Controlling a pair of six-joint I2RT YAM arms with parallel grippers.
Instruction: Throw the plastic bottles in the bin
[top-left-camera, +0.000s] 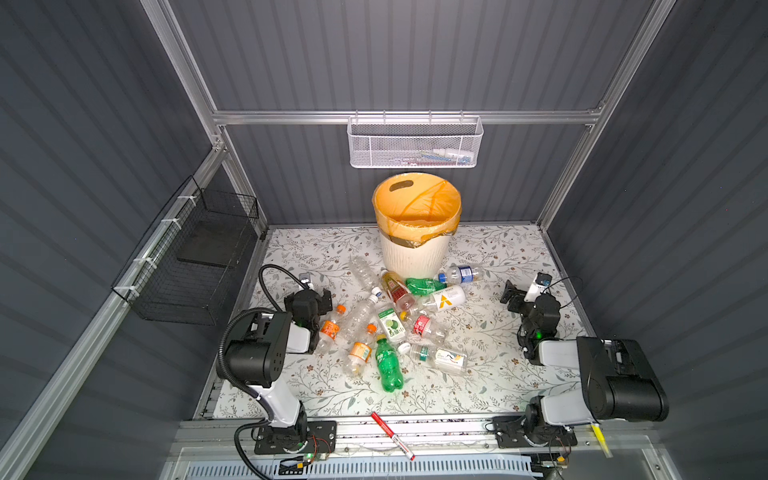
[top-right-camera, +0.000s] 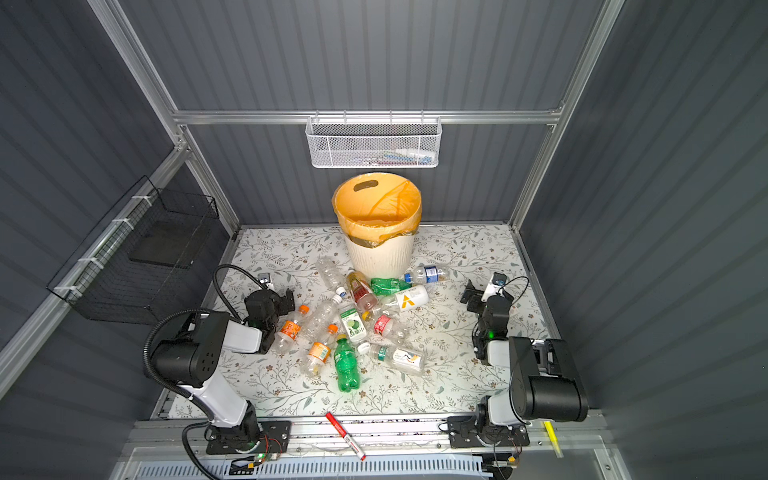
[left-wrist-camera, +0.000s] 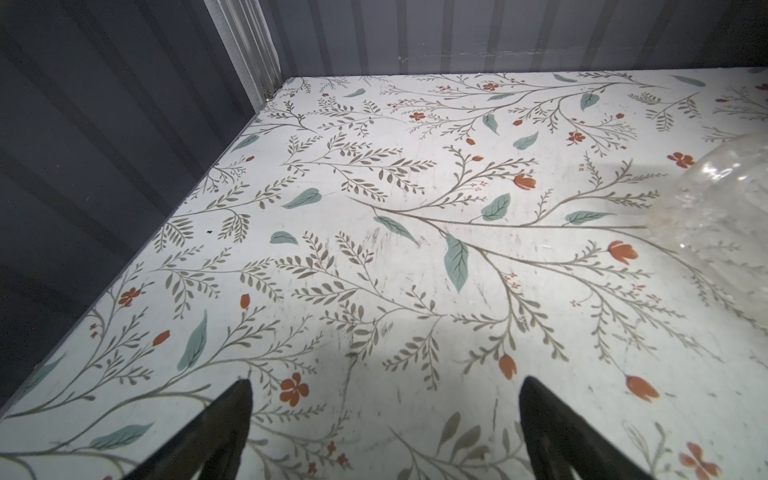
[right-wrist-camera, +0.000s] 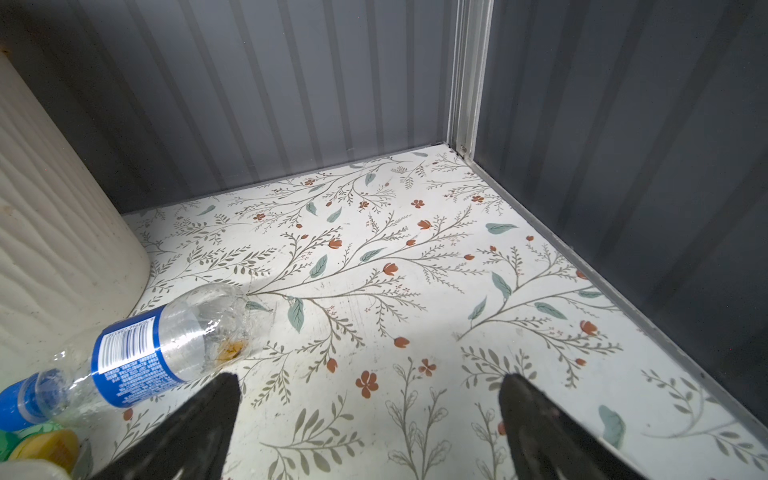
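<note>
Plastic bottles (top-left-camera: 388, 365) all on surface (top-left-camera: 498, 374), six o'clock of bin (top-left-camera: 409, 257), none binned; your left pincer (left-wrist-camera: 386, 382), right pincer (right-wrist-camera: 370, 376) released, empty.

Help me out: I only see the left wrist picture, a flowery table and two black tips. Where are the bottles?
Observer: In both top views the bottles lie in a loose heap in the middle of the table.
Operator: Is there a bin?
Observer: Yes, a cream bin lined with an orange bag stands upright behind the heap, at the far edge of the table.
Operator: And the other claw?
Observer: The right claw is open and empty, beside a blue-labelled bottle that lies next to the bin.
</note>
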